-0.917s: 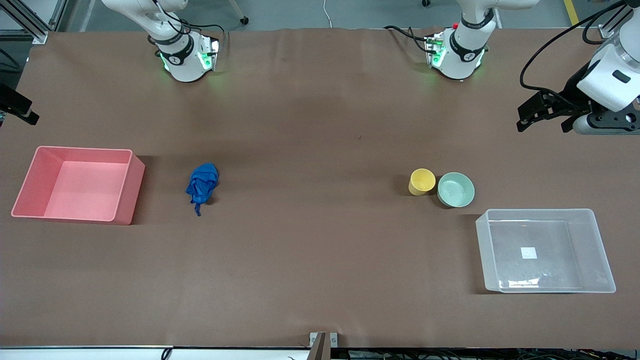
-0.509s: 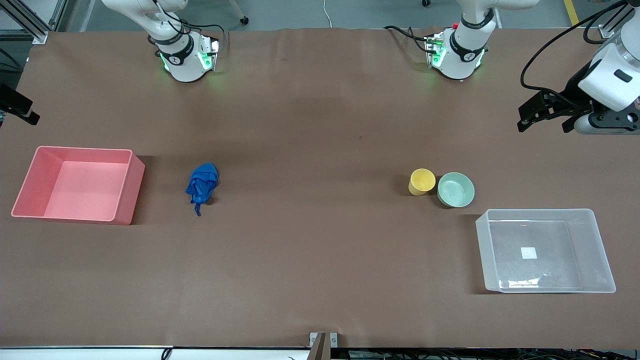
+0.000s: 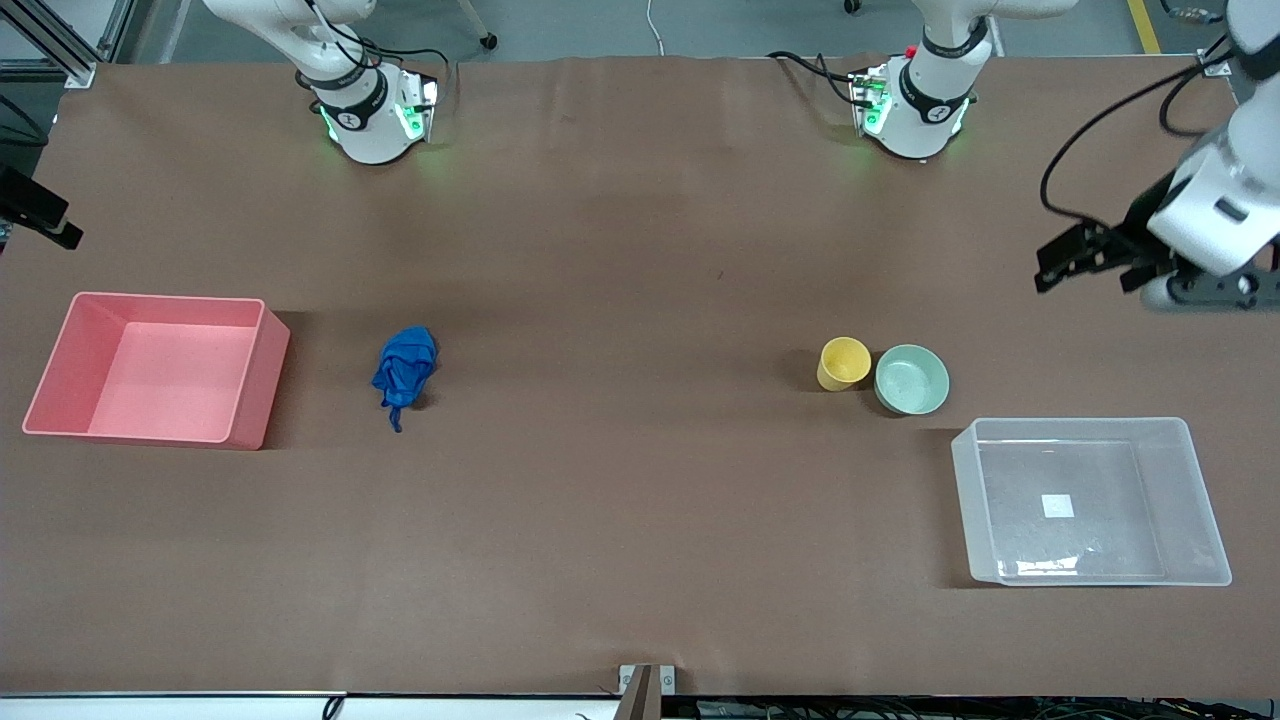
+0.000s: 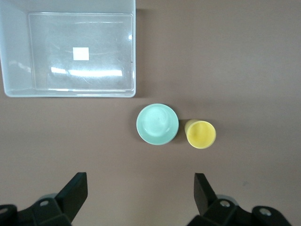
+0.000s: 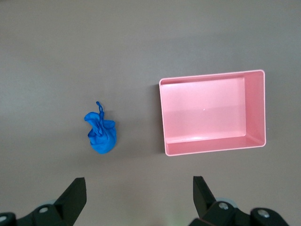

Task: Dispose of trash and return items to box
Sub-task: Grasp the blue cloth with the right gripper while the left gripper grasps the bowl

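The blue wad of trash [image 3: 404,366] lies on the table beside the pink bin and shows in the right wrist view [image 5: 101,133]. The yellow cup [image 3: 843,362] and the mint-green bowl [image 3: 911,379] stand side by side next to the clear box [image 3: 1090,428]. All three show in the left wrist view: the cup [image 4: 201,133], the bowl [image 4: 157,124] and the box [image 4: 70,92]. My left gripper [image 3: 1085,270] hangs open and empty, high over the table at the left arm's end [image 4: 141,188]. My right gripper [image 5: 139,188] is open and empty, high over bare table; only part of it shows at the edge of the front view [image 3: 40,215].
A pink rectangular bin [image 3: 250,400] stands empty at the right arm's end of the table, also seen in the right wrist view [image 5: 211,146]. The clear box holds nothing but its white label [image 3: 1057,506]. Brown table covering lies between the two groups.
My left gripper has moved a little toward the cup and bowl and down. The right gripper and the objects on the table have stayed put.
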Available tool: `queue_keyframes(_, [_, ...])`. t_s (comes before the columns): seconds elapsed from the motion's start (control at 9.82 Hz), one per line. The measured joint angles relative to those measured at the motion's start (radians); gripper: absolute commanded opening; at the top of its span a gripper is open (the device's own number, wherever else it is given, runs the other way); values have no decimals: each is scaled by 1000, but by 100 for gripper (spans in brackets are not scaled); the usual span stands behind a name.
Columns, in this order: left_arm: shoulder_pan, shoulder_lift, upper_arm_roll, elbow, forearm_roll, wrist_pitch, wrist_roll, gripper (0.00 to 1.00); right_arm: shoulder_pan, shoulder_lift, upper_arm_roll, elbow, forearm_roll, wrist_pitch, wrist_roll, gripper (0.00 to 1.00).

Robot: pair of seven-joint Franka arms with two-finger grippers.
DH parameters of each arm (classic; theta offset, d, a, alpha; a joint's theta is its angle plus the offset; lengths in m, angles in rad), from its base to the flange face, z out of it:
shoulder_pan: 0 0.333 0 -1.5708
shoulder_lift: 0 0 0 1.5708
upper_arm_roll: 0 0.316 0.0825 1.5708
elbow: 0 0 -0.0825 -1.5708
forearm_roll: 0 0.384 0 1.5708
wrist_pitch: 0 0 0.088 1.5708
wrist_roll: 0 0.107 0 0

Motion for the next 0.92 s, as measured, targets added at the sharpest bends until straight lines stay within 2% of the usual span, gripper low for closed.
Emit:
queue_keyframes(0.2, [1,19,19,-173,0,219,13,100,16,8,2,-77,8,32,-5,100])
queue_keyframes(0.31, [0,25,18,-264,0,327,13,100,60,15,3,-154,9,103,-5,100])
queue_keyframes(0.51, [-3,70,16,-414,0,515,14,100,157,37,9,-377,9,363,15,100])
queue_keyframes(0.71, [-6,172,5,-466,0,648,14,98,228,68,10,-626,10,672,45,100])
queue_keyframes(0.81, [-8,225,-1,-472,0,687,18,98,253,101,10,-712,10,795,64,100])
queue_keyframes(0.92, [-9,270,-3,-481,0,726,33,92,271,154,10,-759,10,900,93,100])
